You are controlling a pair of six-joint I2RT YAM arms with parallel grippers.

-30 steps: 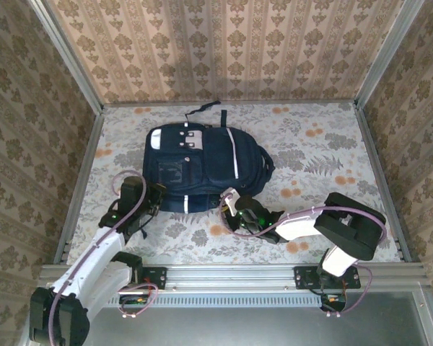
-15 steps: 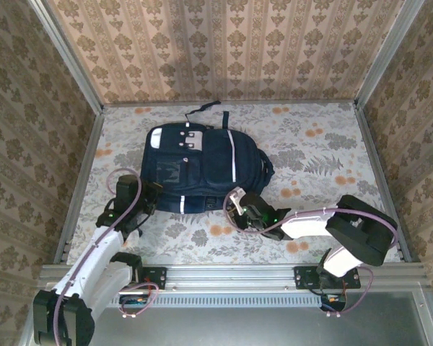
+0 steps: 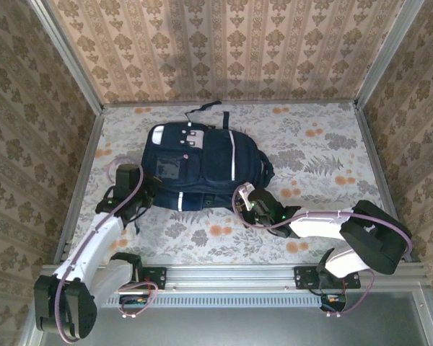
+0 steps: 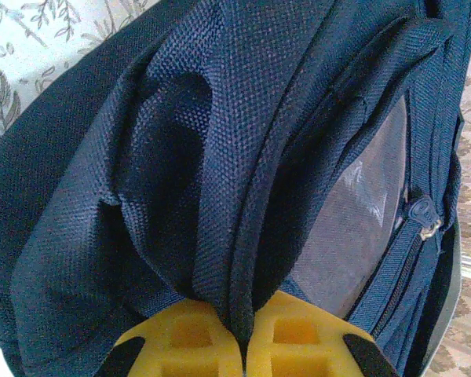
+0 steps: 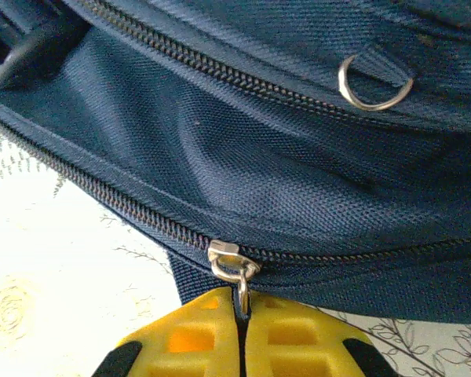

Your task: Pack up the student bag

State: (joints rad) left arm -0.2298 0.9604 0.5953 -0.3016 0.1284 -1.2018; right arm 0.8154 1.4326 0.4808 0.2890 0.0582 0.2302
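1. Top view: the student bag [image 3: 202,169] lies flat on the table [image 3: 325,144], with both arms at its near edge.
2. Left wrist: the left tool [image 4: 243,349] pinches a fold of bag fabric. A hard tug could slip it free.
3. Right wrist: the right tool [image 5: 242,334] grips the zipper pull [image 5: 235,271]. Pulling off-line may jam the zipper or lose the pull.

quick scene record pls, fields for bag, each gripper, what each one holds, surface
bag: student bag, lying flat, dark navy
surface: floral table
left gripper: shut, pinching a fold of bag fabric beside the clear window
right gripper: shut on the metal zipper pull at the bag's near edge
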